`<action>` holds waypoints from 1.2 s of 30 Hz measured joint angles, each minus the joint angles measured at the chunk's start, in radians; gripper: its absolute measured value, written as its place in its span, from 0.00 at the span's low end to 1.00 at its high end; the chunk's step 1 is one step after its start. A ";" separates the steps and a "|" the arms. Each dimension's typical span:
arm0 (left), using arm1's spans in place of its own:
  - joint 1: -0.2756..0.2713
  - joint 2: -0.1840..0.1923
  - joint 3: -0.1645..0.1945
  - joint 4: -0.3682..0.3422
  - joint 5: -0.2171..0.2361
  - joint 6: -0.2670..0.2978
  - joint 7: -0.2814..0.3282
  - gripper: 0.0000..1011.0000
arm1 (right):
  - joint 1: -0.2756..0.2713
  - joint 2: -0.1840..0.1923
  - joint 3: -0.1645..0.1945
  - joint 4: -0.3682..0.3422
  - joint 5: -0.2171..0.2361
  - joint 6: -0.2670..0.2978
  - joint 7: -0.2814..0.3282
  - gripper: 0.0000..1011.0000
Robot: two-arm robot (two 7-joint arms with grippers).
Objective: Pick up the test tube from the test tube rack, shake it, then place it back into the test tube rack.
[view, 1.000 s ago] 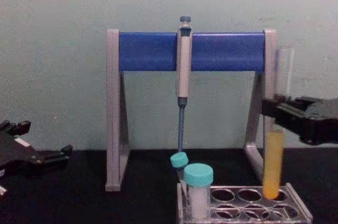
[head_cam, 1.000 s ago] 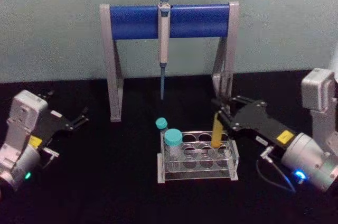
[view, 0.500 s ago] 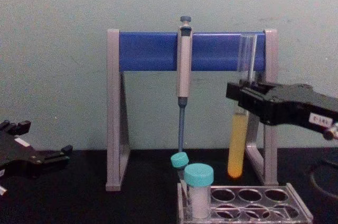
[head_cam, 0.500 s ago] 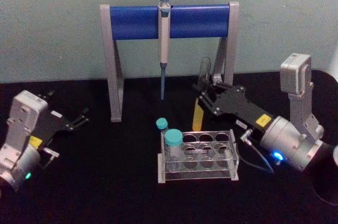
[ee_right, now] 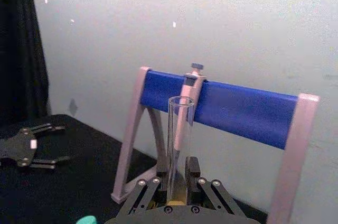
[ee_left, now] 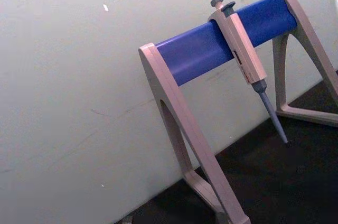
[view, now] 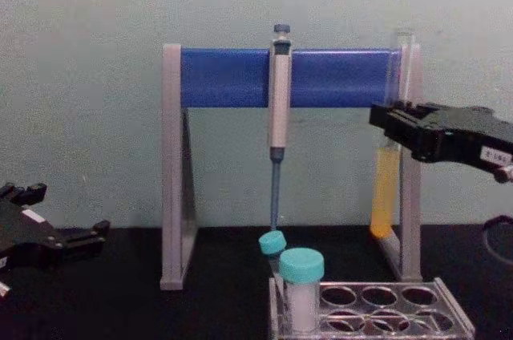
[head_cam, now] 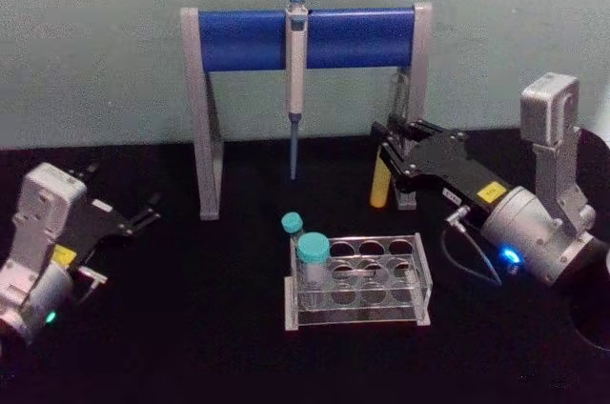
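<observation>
**While the tube rides high, the rack waits**

With the pick-up done, the right gripper (head_cam: pixel 389 149) is clamped on the test tube (head_cam: pixel 380 187), upright, well clear of the test tube rack (head_cam: pixel 420 282), beside the pipette stand (head_cam: pixel 416 70). Half a second back it hung lower, nearer centre, so the shake looks underway. Return still due. Left gripper (head_cam: pixel 145 213) parked, fingers spread.

A lab bench, we judged.
We saw a pipette (head_cam: pixel 296 61) hung on its stand (head_cam: pixel 238 39), capped vials (head_cam: pixel 312 252) in a test tube rack (head_cam: pixel 381 313), a test tube (head_cam: pixel 380 185) holding yellow liquid.
</observation>
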 joint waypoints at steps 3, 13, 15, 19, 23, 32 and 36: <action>0.000 0.000 0.000 0.000 0.000 0.000 0.000 1.00 | -0.005 0.001 0.008 -0.004 -0.001 0.003 -0.005 0.23; 0.000 0.000 0.000 0.000 0.000 0.000 0.000 1.00 | -0.023 -0.001 0.025 -0.016 -0.001 0.010 -0.008 0.23; 0.000 0.000 0.000 0.000 0.000 0.000 0.000 1.00 | -0.024 -0.002 0.027 -0.018 -0.001 0.010 -0.007 0.23; 0.000 0.000 0.000 0.000 0.000 0.000 0.000 1.00 | -0.025 -0.002 0.029 -0.020 0.000 0.011 -0.004 0.23; 0.000 0.000 0.000 0.000 0.000 0.000 0.000 1.00 | -0.027 -0.002 0.030 -0.022 0.001 0.012 -0.003 0.23; 0.000 0.000 0.000 0.000 0.000 0.000 0.000 1.00 | -0.027 -0.002 0.030 -0.026 0.000 0.016 0.001 0.23; 0.000 0.000 0.000 0.000 0.000 0.000 0.000 1.00 | -0.028 -0.001 0.029 -0.029 0.000 0.018 0.003 0.23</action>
